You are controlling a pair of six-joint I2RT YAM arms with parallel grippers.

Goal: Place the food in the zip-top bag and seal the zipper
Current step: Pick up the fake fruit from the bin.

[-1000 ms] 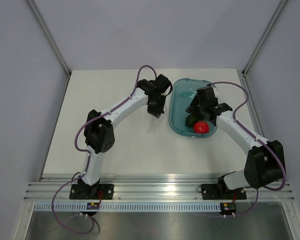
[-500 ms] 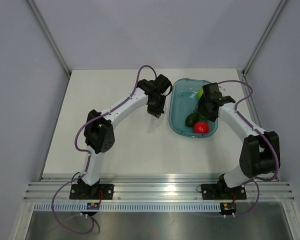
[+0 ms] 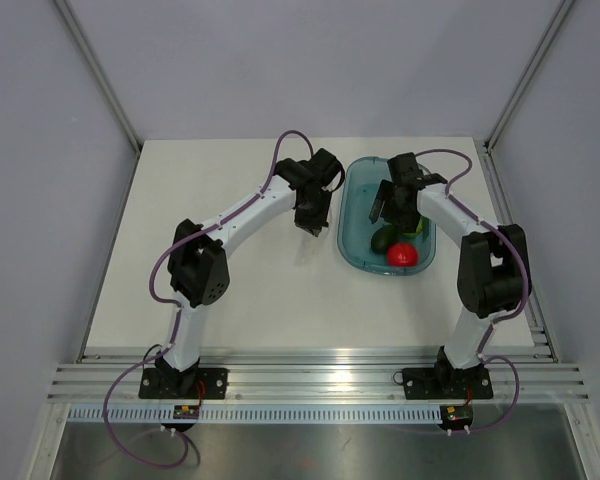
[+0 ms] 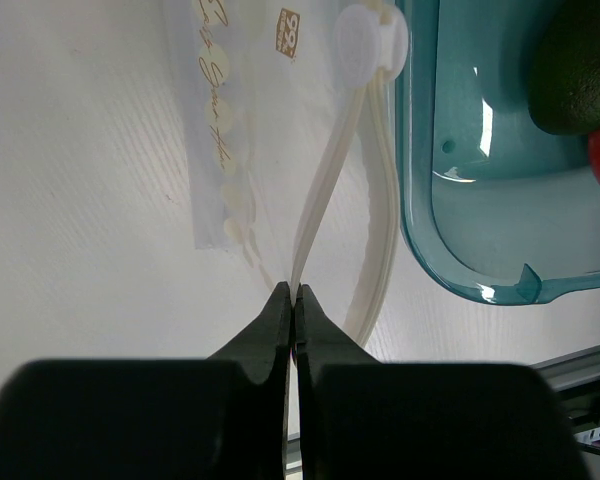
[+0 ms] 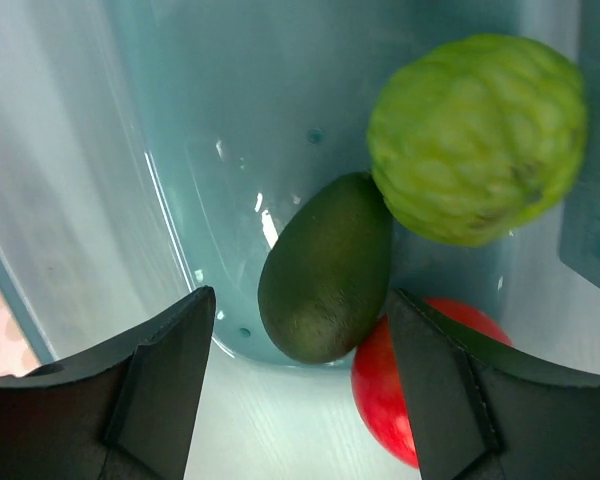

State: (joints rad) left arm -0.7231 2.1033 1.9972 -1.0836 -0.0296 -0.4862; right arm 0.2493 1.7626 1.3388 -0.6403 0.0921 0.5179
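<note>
— Two arms from above; where is the food (image 3: 383, 239)?
— In the teal translucent tray (image 3: 358, 200), a dark oval half under the right gripper (image 3: 392, 214).
— Left wrist?
— The left gripper (image 4: 295, 297) is pinched tight on the white zipper (image 4: 325, 190) of the clear crinkly zip-top bag (image 4: 235, 120).
— Right wrist?
— Its fingers (image 5: 160, 390) stand wide, empty, above the matt food; a bumpy lime fruit (image 5: 478, 135) and a cut-off red ball (image 5: 400, 400) lie just beside it.
</note>
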